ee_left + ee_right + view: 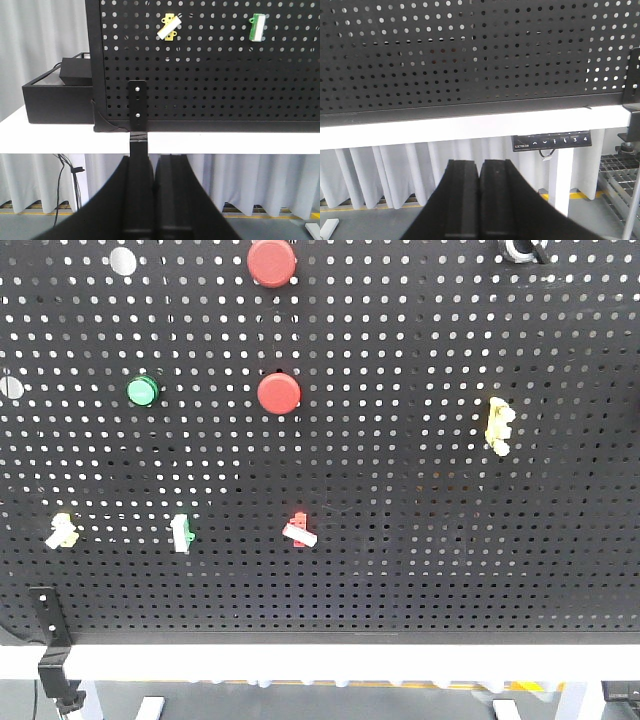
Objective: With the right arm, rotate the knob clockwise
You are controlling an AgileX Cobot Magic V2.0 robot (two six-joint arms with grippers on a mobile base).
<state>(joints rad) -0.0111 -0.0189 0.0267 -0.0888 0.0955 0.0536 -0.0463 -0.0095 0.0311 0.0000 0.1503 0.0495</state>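
A black perforated board (400, 570) stands upright on a white table (330, 660). A dark ring-shaped part (520, 248), possibly the knob, is cut off by the top edge at the upper right; I cannot tell for sure. My right gripper (480, 162) is shut and empty, low in front of the table edge (470, 127), below the board (470, 55). My left gripper (152, 157) is shut and empty, in front of the table edge near the board's left bracket (138, 107). Neither gripper shows in the front view.
The board carries two red round buttons (272, 262) (279, 394), a green button (143, 391), a yellow switch (498, 424), a red-white switch (299, 531), a green-white switch (181, 533) and a yellow-white switch (62, 531). A black box (57, 95) sits left of the board. A desk control panel (552, 141) hangs under the table.
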